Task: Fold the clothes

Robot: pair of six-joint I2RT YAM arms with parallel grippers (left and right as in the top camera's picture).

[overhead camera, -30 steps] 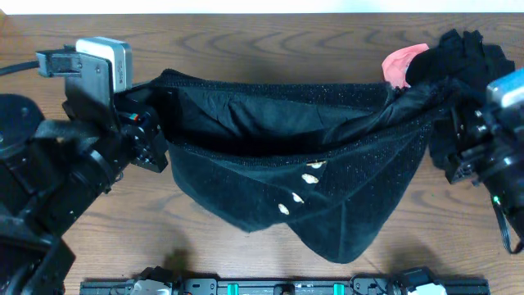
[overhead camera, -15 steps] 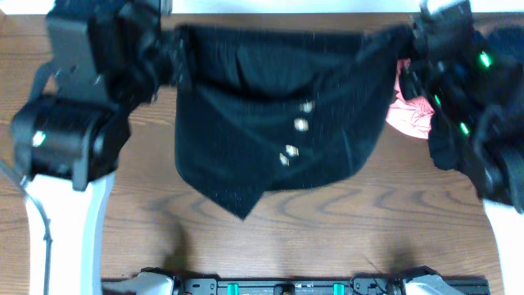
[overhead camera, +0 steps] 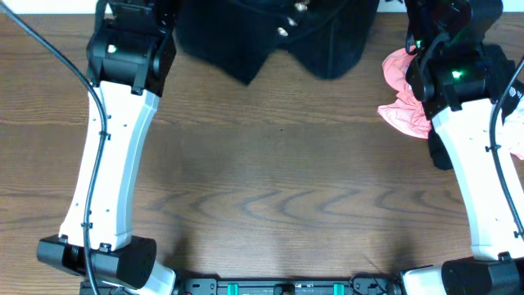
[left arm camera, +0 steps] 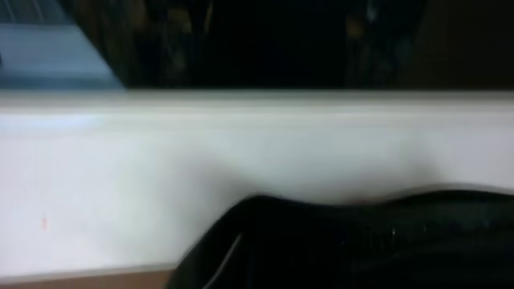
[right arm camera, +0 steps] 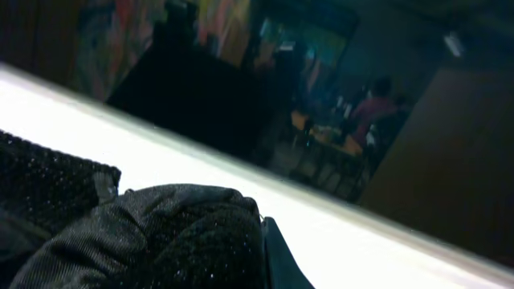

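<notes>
The clothes (overhead camera: 319, 37), a black fuzzy knit garment with small pearly buttons (overhead camera: 282, 31), hang at the far edge of the table, stretched between both arms and partly cut off by the top of the overhead view. My left gripper (overhead camera: 166, 10) is shut on the garment's left end; the left wrist view shows only dark cloth (left arm camera: 361, 241) low in the picture. My right gripper (right arm camera: 233, 265) is shut on a bunched, glittery fold of the clothes (right arm camera: 185, 241), with one dark finger (right arm camera: 277, 261) showing beside it.
A crumpled pink cloth (overhead camera: 405, 106) lies at the right, next to my right arm (overhead camera: 471, 164). Another dark cloth (overhead camera: 440, 154) lies under that arm. My left arm (overhead camera: 110, 164) reaches from the near left corner across the wooden table (overhead camera: 270, 180).
Both arms have stretched out towards the far edge and carried the garment from the middle of the table up to the far side. Both grips have held.
</notes>
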